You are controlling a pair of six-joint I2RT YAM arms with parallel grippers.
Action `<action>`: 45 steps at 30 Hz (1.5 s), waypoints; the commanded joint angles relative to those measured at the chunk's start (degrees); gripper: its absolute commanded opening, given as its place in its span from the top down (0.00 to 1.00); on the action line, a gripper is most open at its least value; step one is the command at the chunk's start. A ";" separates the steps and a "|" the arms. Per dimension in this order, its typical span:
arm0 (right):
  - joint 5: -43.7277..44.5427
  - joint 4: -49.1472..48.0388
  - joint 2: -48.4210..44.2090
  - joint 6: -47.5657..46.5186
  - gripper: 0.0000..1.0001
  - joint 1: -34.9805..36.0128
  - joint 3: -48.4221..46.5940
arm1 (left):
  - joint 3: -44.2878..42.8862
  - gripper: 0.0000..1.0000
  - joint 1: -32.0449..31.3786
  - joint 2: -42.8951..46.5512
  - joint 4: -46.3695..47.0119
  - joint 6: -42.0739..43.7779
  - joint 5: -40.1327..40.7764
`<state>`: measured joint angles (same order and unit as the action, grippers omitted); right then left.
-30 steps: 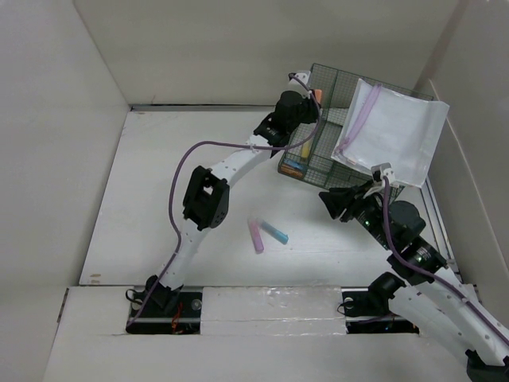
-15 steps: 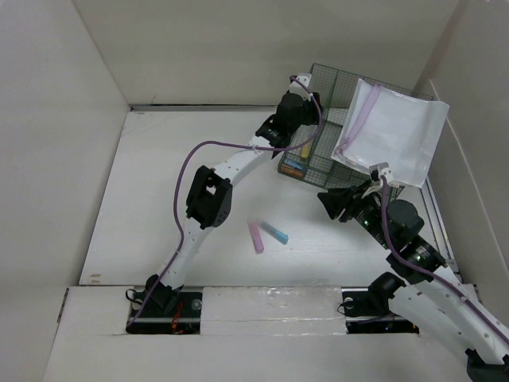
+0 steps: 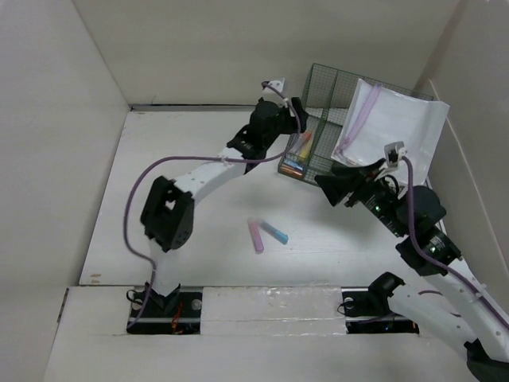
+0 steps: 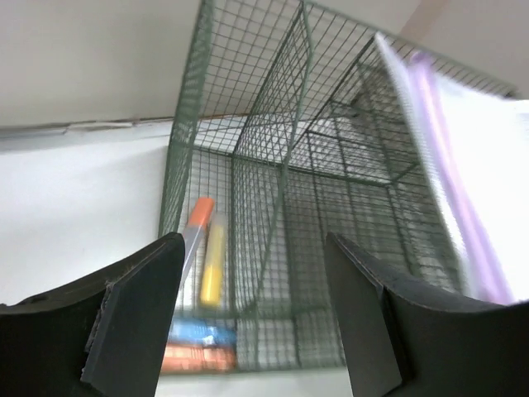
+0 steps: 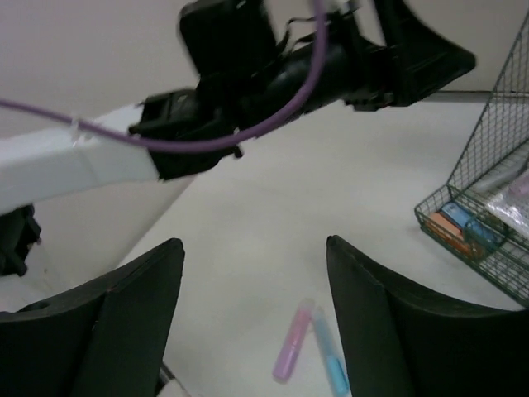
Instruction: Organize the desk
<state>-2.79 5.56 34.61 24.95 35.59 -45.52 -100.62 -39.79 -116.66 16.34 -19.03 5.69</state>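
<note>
The left jaws stand spread with nothing between them, facing the left side of the green wire-mesh basket from just beside it. Through the mesh, in the left compartment, an orange marker and a yellow marker lie side by side, with blurred blue and orange items at their near ends. A clear zip pouch with a purple zipper leans over the basket's right part.

The right jaws are also spread and empty, held above the desk and pointing left toward the left arm. Below them a pink marker and a blue marker lie on the white surface, close together and meeting at their far ends, well apart from the basket.

In the top view the basket sits at the far right of the desk, against the wall panels, and the two loose markers lie near the middle, between the arms.
</note>
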 commanded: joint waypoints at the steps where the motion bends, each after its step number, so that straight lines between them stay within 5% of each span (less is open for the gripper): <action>1: -0.64 -2.49 3.35 5.53 0.23 -0.35 -12.27 | 15.02 0.35 -0.46 16.53 9.76 -6.97 3.61; 7: -3.62 -1.34 8.19 9.76 0.13 -0.35 -20.93 | 37.82 0.34 -7.14 31.84 5.56 -13.66 13.11; 19: -4.33 -6.77 5.55 10.12 0.11 -0.35 -18.03 | 60.17 0.34 -10.75 43.27 -7.02 -27.72 12.33; 27: -6.44 -7.58 7.49 10.03 0.10 -0.35 -19.26 | 58.52 0.32 -19.18 39.24 -14.83 -30.80 17.86; 38: -6.61 -6.88 6.96 8.80 0.08 -0.35 -19.79 | 55.44 0.33 -18.05 28.77 -14.31 -31.68 18.04; 45: -1.61 -6.62 5.73 5.38 0.08 -0.35 -16.36 | 59.57 0.36 -17.43 38.86 -17.90 -35.20 21.81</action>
<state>-6.76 1.02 41.06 32.56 35.59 -62.76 -42.54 -57.45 -85.17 1.48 -51.81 24.21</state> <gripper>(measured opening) 0.917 0.643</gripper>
